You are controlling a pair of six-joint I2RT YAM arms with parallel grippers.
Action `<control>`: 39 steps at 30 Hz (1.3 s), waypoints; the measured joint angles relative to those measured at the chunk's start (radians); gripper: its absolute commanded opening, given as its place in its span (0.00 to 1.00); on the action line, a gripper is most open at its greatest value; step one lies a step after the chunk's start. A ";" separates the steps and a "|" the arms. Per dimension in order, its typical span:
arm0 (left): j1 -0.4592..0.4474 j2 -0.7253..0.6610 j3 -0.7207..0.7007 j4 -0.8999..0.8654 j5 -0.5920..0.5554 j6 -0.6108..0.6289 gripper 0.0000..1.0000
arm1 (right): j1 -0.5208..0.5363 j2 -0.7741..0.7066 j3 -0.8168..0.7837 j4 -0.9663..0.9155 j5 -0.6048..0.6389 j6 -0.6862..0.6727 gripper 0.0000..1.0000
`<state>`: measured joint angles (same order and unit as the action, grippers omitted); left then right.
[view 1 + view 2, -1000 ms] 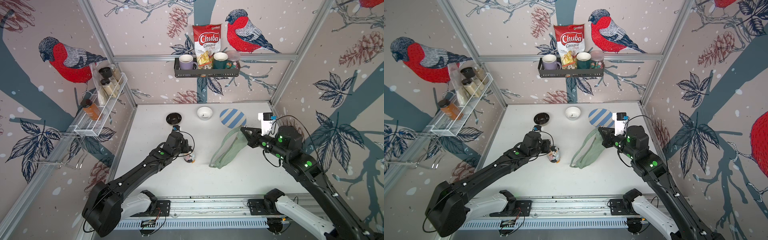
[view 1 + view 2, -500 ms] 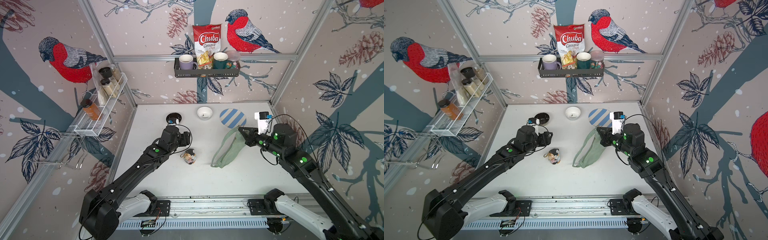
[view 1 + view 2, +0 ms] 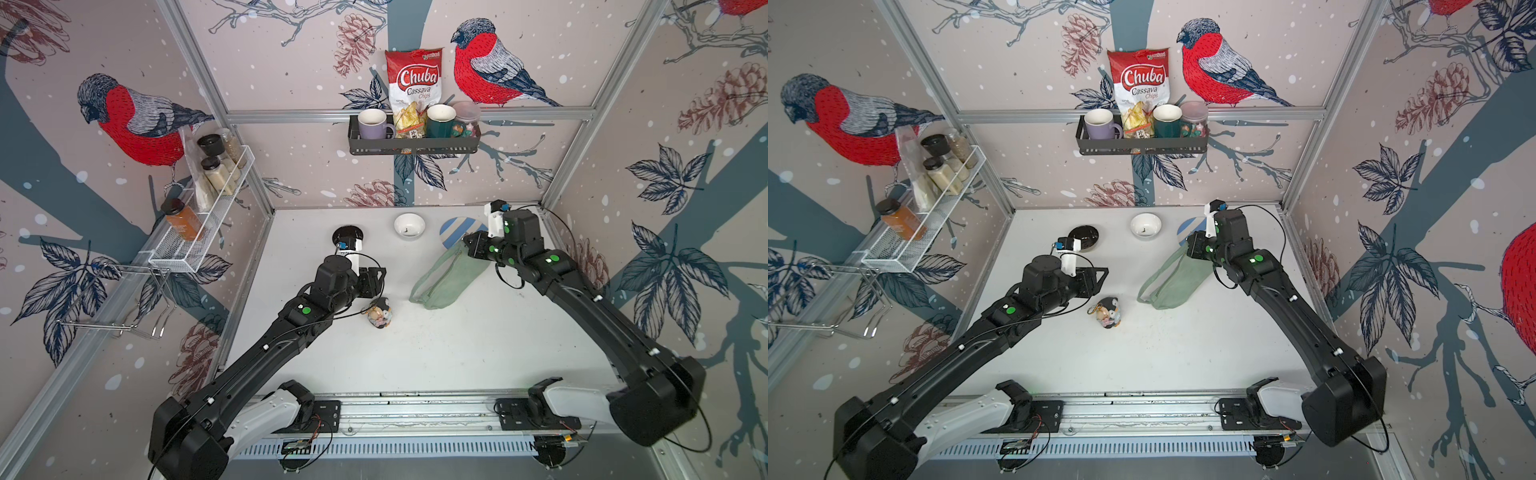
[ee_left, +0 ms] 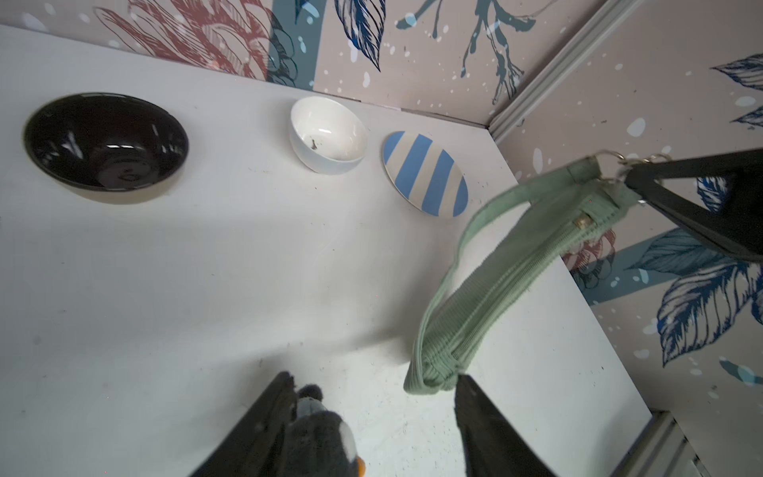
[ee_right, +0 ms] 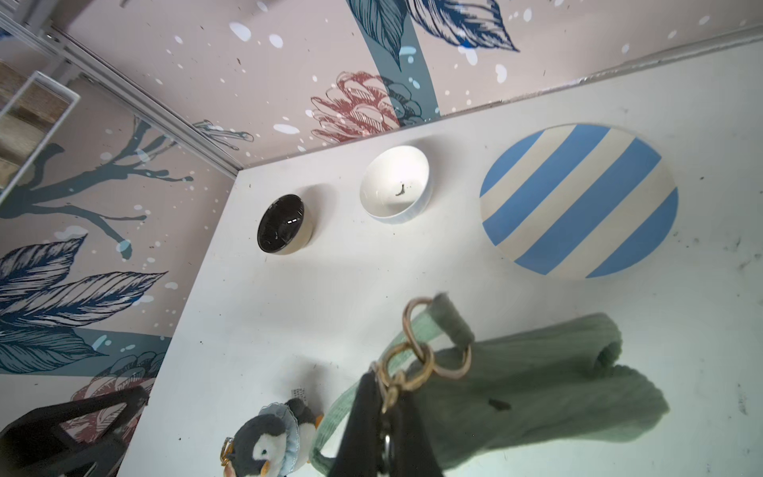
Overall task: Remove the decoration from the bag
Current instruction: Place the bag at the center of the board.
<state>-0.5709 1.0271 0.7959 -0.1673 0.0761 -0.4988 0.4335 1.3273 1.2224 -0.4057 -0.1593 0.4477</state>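
Penguin keychain (image 3: 380, 312) lies by itself on the desk (image 3: 436, 357), just toward 8 o'clock of the middle. It is clear of the bag (image 3: 449, 278), which sits at about 2 o'clock from it with bare desk between. Its gold clasp shows at its side in the right wrist view and is joined to nothing there, so you can judge the removal done in substance.

Your right gripper (image 5: 384, 413) is clenched on the bag's metal ring hardware and holds that end raised toward 1 o'clock. The bag hangs slanting from it, and its lower end appears to rest on the desk. That hold likely keeps the rings exposed and the soft body anchored, so nothing drags the penguin along.

Your left gripper (image 3: 1096, 277) is released, with its jaws standing apart and nothing between them. It hangs above the desk at about 11 o'clock from the penguin. In the left wrist view the plush (image 4: 318, 442) shows just beside one finger (image 4: 264, 425), but the top views show a gap.

Counted, you have one penguin and one bag. There are two bowls, a black one (image 4: 103, 144) and a white one (image 3: 409, 226), and one striped plate (image 5: 578, 198). All three line the far edge between 11 and 1 o'clock. On the wall shelf there are two mugs (image 3: 372, 124) and one chips packet (image 3: 413, 83), none of them part of this job.
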 measured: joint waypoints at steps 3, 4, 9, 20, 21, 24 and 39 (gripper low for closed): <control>0.000 0.006 -0.023 0.000 0.009 -0.002 0.61 | -0.009 0.050 0.013 0.001 -0.001 0.001 0.00; 0.000 0.008 -0.027 -0.001 0.010 -0.002 0.61 | -0.011 0.065 0.014 0.000 -0.001 0.004 0.00; 0.000 0.008 -0.031 0.003 0.026 -0.002 0.61 | -0.018 0.102 0.025 -0.038 -0.015 0.004 0.00; 0.000 0.023 -0.042 0.008 0.028 -0.003 0.62 | -0.036 -0.236 -0.165 -0.103 0.001 0.026 0.00; 0.000 0.023 -0.042 0.008 0.028 -0.003 0.61 | -0.049 -0.237 -0.166 -0.111 0.019 0.024 0.00; 0.000 0.021 -0.042 0.008 0.027 -0.003 0.61 | -0.059 -0.240 -0.171 -0.138 0.030 0.018 0.00; 0.000 0.008 -0.051 0.006 0.000 -0.009 0.62 | -0.074 0.220 0.017 -0.152 0.018 -0.025 0.00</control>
<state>-0.5709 1.0348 0.7448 -0.1608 0.0765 -0.5076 0.3599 1.5471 1.2392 -0.5575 -0.1417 0.4225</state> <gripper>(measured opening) 0.617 0.058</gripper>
